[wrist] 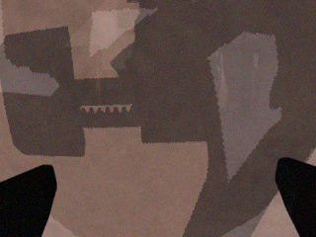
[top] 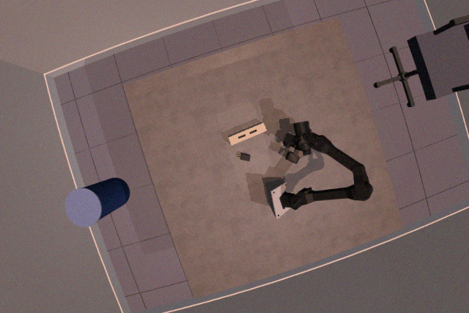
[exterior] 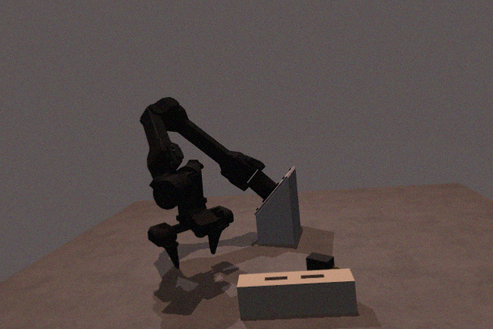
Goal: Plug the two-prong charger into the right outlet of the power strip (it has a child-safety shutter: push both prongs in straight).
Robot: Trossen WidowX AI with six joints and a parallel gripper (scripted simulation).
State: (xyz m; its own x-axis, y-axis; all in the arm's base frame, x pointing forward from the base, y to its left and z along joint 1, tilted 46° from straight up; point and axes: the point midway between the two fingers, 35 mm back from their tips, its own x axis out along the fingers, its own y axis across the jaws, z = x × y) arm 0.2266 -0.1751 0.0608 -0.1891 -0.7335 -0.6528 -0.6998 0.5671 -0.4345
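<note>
Charger lies on the tabletop just beside the power strip, between it and the arm's wedge mount, prongs pointing away from the arm; the gripper hangs near the strip's end, fingers spread wide and holding nothing, presumably to straddle the charger's body; the strip's slots face up, so insertion likely needs the prongs turned downward.

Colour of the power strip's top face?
Power strip: pale peach top, clearest in the exterior view.
</note>
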